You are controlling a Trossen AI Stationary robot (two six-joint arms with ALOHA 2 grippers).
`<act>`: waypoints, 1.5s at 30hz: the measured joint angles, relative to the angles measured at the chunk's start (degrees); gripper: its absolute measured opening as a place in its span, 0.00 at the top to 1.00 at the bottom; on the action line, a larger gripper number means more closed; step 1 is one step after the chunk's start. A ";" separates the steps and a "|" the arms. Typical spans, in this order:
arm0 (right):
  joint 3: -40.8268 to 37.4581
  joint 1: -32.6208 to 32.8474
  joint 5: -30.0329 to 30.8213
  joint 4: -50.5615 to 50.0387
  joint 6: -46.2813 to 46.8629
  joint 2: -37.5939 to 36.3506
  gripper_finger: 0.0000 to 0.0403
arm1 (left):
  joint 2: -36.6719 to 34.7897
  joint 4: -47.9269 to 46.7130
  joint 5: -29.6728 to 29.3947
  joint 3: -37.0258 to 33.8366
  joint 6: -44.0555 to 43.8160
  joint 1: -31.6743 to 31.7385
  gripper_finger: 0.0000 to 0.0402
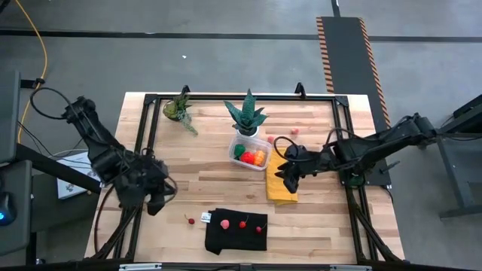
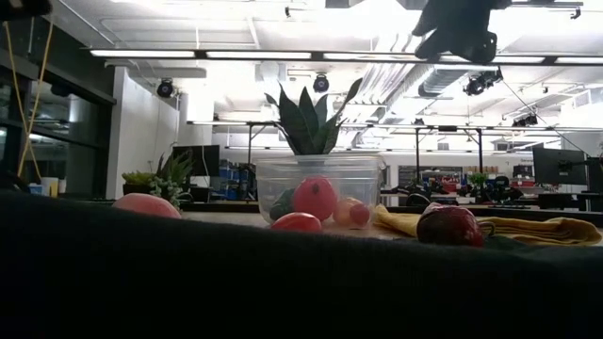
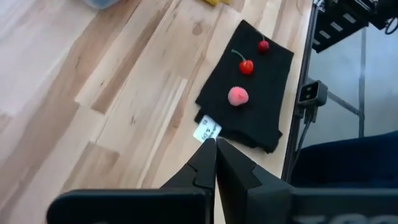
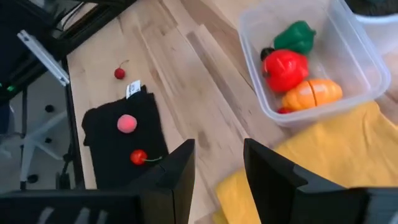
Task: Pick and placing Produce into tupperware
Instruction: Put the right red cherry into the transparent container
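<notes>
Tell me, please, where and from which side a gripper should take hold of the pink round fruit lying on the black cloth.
Grip the pink fruit across its round body, coming straight down from above. It lies apart from the cherries on the flat black cloth, so fingers can likely close on both sides. It shows no stem to grip. The right gripper, open above the yellow cloth, looks nearer than the left gripper.

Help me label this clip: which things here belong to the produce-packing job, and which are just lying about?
Job:
tupperware, holding green, red and orange produce
pink piece and cherries on the black cloth
stray cherry on the table
right gripper, fingers open

Lying about:
two potted plants
yellow cloth
</notes>
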 joint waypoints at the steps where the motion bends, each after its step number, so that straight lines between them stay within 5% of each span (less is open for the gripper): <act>1: 0.00 0.00 -0.04 -0.27 0.85 0.12 0.68 | 0.12 -0.07 -0.61 -0.29 -1.94 -1.54 0.99; 11: 0.00 4.05 -3.58 1.17 2.11 0.14 0.68 | 0.28 6.27 -3.73 -6.88 -16.30 -13.35 0.99; 21: 2.28 9.84 -2.91 4.15 2.74 5.08 0.68 | 4.33 9.32 -6.46 -8.46 -21.55 -16.01 1.00; 30: 19.32 12.17 -6.44 -11.75 -5.10 21.40 0.68 | 6.35 12.09 -6.27 -8.46 -21.53 -16.03 1.00; 45: 41.49 12.17 -10.44 -21.54 -3.77 40.27 0.68 | 6.40 13.15 -0.34 -8.46 -15.79 -16.03 0.99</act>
